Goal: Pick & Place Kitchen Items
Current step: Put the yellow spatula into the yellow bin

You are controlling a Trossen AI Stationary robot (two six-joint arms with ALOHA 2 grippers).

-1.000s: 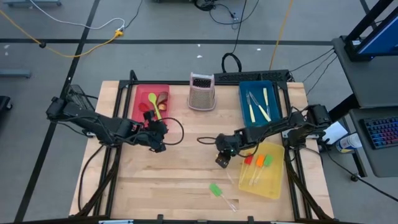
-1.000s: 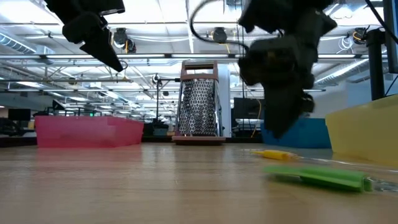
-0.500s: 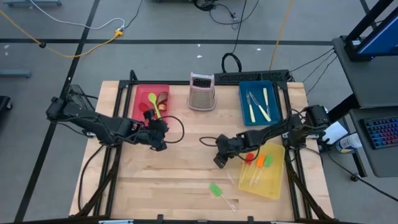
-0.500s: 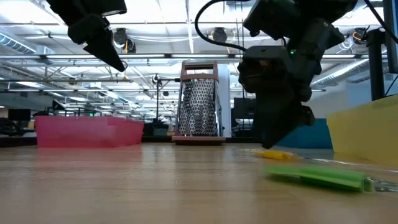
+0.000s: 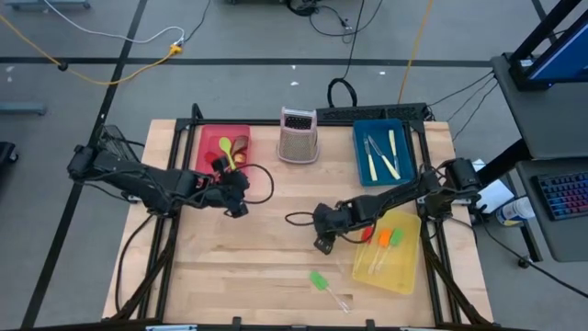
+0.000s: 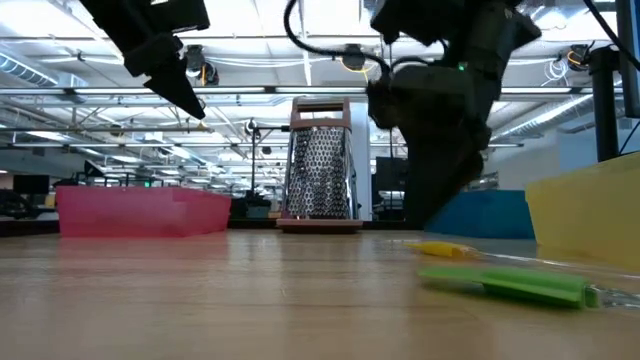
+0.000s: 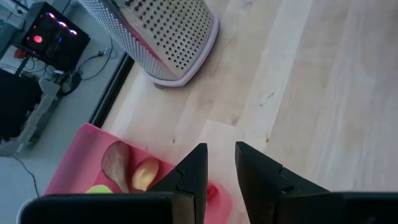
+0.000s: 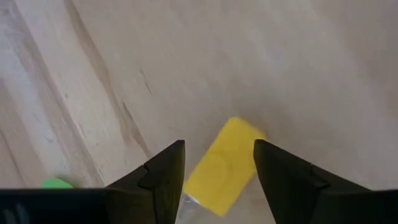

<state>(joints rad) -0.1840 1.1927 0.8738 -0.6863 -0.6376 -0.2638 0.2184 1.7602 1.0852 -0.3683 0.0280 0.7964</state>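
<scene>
My right gripper point(image 8: 217, 146) is open and points down over the middle of the table point(image 5: 322, 241). Its fingers stand on either side of a yellow spatula head point(image 8: 224, 163) that lies flat on the wood; no touch shows. A green-headed spatula point(image 5: 320, 280) lies nearer the near edge, also in the low view point(image 6: 510, 283). My left gripper point(image 7: 219, 149) hovers empty, its fingers a narrow gap apart, at the red tray's near right corner point(image 5: 237, 204). Spoons point(image 5: 226, 152) lie in the red tray, knives point(image 5: 378, 158) in the blue tray, three spatulas point(image 5: 381, 241) in the yellow tray.
The metal box grater point(image 5: 299, 135) stands upright at the far middle, between the red tray point(image 5: 204, 138) and the blue tray point(image 5: 404, 138). The yellow tray point(image 5: 395, 276) sits at the near right, right beside my right arm. Bare wood lies at the near left.
My right gripper has moved down a little and now stands over the yellow spatula head. My left gripper has shifted slightly toward the far edge, closer to the red tray. No utensil has moved.
</scene>
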